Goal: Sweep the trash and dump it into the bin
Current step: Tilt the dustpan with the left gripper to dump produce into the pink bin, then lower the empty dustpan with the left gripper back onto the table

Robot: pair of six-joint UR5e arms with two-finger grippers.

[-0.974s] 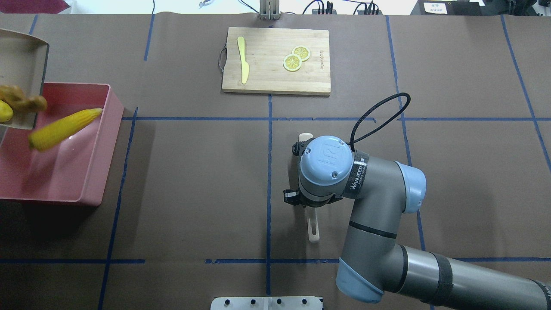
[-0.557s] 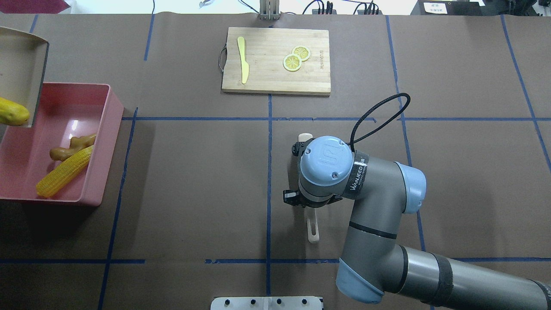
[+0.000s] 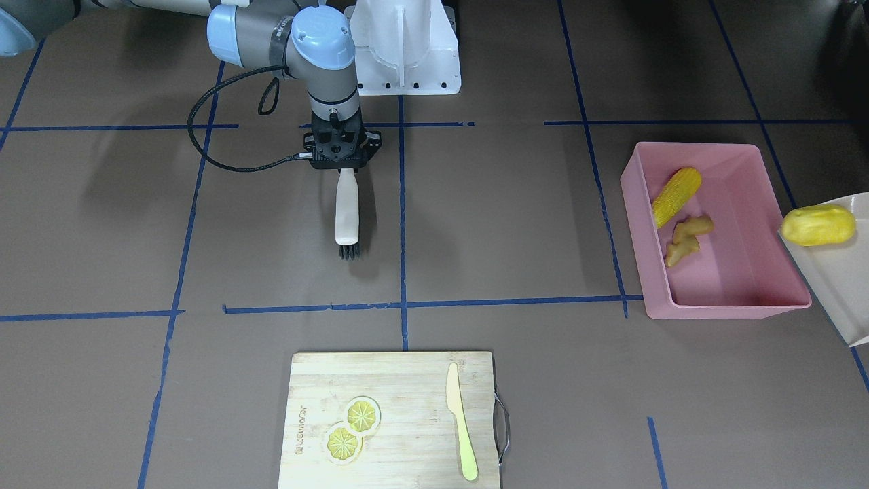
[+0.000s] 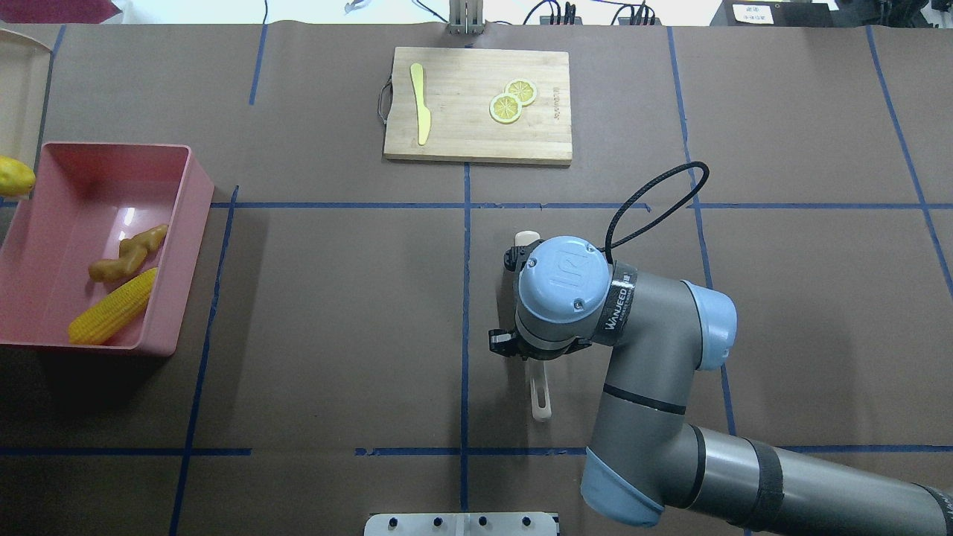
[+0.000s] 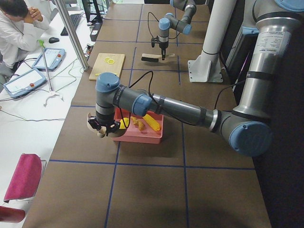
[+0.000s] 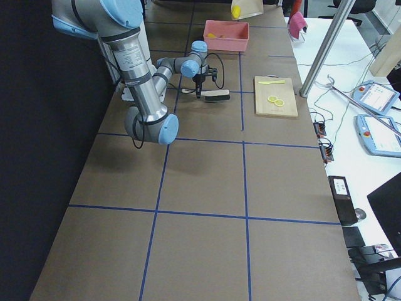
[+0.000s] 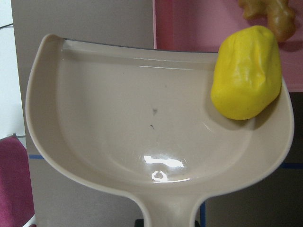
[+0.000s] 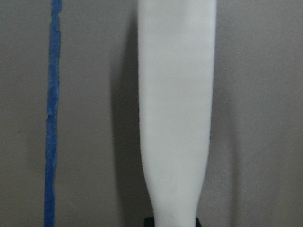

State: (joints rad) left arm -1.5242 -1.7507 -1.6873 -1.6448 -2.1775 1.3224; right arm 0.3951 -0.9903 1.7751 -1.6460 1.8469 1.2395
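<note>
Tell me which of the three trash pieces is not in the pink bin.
The yellow potato-like lump: it sits at the lip of the beige dustpan, while the corn cob and ginger root lie inside the pink bin.

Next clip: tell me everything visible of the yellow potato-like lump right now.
The yellow lump is a smooth, bright yellow, potato-shaped toy with shallow dents. It looks like plastic and is whole. It lies on its side at one corner of the front lip of the beige dustpan, resting on the pan's floor against its side wall, and seems to poke past the lip. The pink bin lies just beyond and below. The lump is not yet in it. Nothing else touches it.
</note>
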